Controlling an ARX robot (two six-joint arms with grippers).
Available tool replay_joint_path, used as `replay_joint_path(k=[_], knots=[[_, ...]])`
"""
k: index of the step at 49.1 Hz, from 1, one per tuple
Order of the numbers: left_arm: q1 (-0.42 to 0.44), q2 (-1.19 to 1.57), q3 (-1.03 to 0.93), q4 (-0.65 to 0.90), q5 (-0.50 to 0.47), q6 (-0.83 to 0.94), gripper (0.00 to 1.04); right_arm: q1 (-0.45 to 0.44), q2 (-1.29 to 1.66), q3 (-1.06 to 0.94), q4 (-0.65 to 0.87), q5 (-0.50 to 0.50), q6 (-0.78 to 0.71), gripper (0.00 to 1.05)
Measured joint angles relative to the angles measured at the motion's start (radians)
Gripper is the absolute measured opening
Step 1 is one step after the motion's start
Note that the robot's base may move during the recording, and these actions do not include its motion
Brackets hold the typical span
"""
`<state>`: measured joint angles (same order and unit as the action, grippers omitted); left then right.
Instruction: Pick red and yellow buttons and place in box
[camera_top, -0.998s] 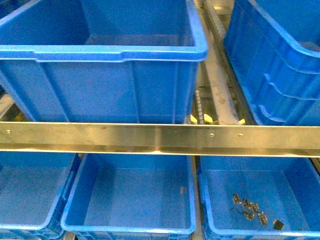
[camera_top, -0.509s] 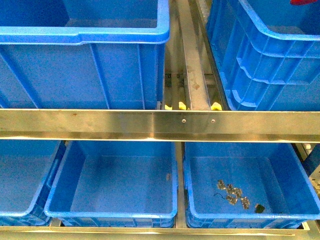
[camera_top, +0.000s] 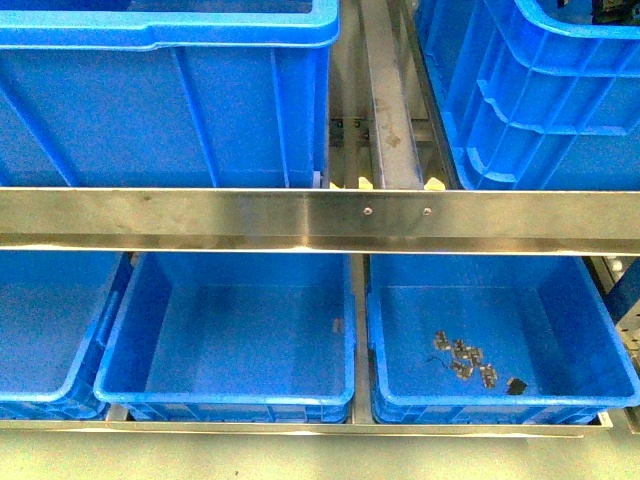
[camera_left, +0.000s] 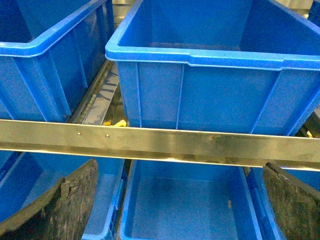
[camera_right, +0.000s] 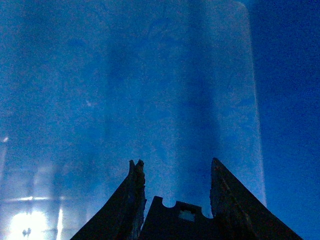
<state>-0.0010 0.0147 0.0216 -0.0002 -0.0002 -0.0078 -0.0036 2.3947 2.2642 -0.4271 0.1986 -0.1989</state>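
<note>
Left gripper (camera_left: 179, 166) wide, right gripper (camera_right: 175, 161) narrower, both empty.
I see a blue box (camera_left: 210, 95) just ahead of the left one; a blue wall (camera_right: 150, 75) stands close before the right.

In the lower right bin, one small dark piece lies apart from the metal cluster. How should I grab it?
Probably straight down from above, in front of the steel rail, closing the jaws across its outer edges: the dark piece lies flat in the lower right bin, clear of the metal cluster. Its shape is too small to tell.
</note>
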Motion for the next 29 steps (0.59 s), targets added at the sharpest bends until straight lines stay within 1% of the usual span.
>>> replay_joint_path(k=[2,7,8,14,17,21,23,29], knots=[[0.000,0.000,0.000,0.000,0.000,0.000,0.97,-0.003,0.019,0.027,-0.015,0.003,-0.002,0.30],[0.000,0.000,0.000,0.000,0.000,0.000,0.97,-0.010,0.045,0.061,-0.031,0.009,-0.008,0.47],[0.000,0.000,0.000,0.000,0.000,0.000,0.97,-0.010,0.045,0.061,-0.028,0.010,-0.008,0.49],[0.000,0.000,0.000,0.000,0.000,0.000,0.97,-0.015,0.005,-0.014,0.070,0.016,0.018,0.75],[0.000,0.000,0.000,0.000,0.000,0.000,0.97,-0.017,-0.057,-0.102,0.119,-0.010,0.046,0.89],[0.000,0.000,0.000,0.000,0.000,0.000,0.97,-0.016,-0.148,-0.208,0.171,-0.037,0.077,1.02],[0.000,0.000,0.000,0.000,0.000,0.000,0.97,-0.015,-0.188,-0.250,0.194,-0.046,0.086,1.04],[0.000,0.000,0.000,0.000,0.000,0.000,0.97,-0.006,-0.337,-0.390,0.257,-0.072,0.109,1.02]])
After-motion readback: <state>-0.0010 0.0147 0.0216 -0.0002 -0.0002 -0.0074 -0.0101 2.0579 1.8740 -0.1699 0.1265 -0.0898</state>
